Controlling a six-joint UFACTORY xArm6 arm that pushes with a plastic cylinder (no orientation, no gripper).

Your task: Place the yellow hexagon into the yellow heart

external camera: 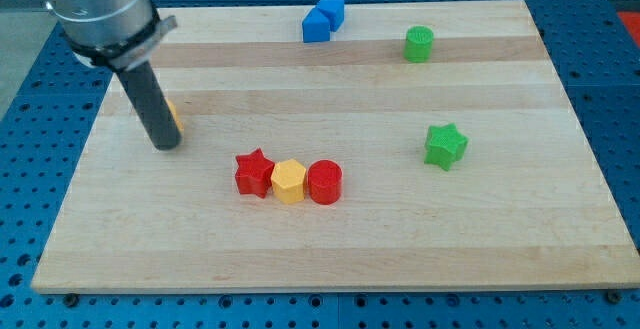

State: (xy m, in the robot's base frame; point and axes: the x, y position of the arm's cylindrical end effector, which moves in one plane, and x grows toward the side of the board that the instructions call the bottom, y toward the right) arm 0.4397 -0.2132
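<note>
The yellow hexagon sits near the middle of the board, touching a red star on its left and a red cylinder on its right. A yellow block, likely the yellow heart, shows only as a sliver behind the rod at the view's left. My tip rests on the board just in front of that yellow block, well left of the hexagon.
Two blue blocks stand together at the view's top. A green cylinder is at the top right. A green star is at the right. The wooden board lies on a blue perforated table.
</note>
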